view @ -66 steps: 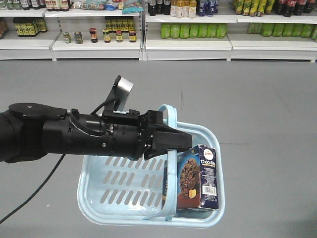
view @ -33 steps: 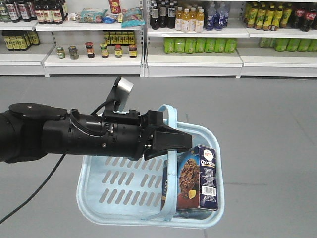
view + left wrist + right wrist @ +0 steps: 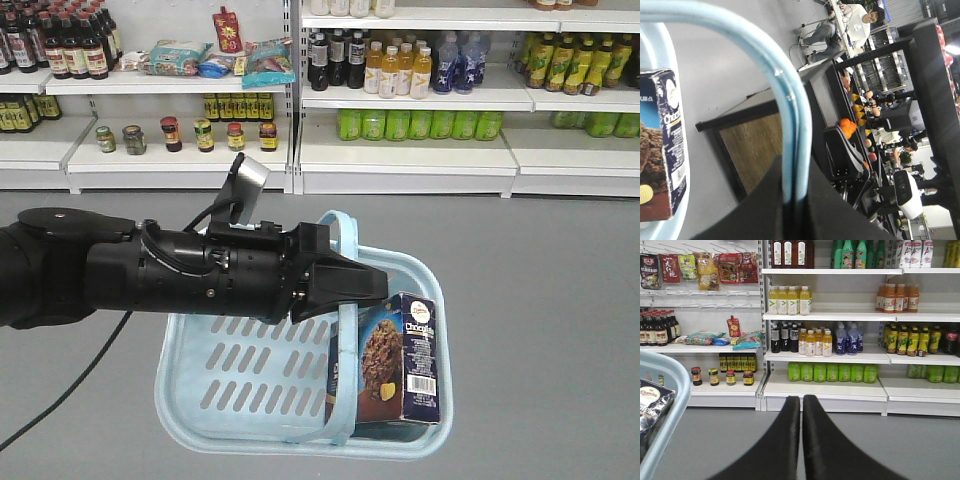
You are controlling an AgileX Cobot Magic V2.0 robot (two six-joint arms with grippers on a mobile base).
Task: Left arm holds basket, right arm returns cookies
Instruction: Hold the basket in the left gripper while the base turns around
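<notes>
Front view: left gripper clamps slotted plastic basket handle; right gripper closed.

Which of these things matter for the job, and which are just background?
Job: left tool, shut on the handle of the basket; cookies standing in it; right tool, shut, empty.
Background: green bottles; jars; snack bags.

The front-facing view looks out and slightly down over the left arm at the basket and the store shelves. The left wrist view, rolled sideways, sits close against the basket's handle. The right wrist view faces those shelves level, past the right gripper. All 3 views catch the basket.
</notes>
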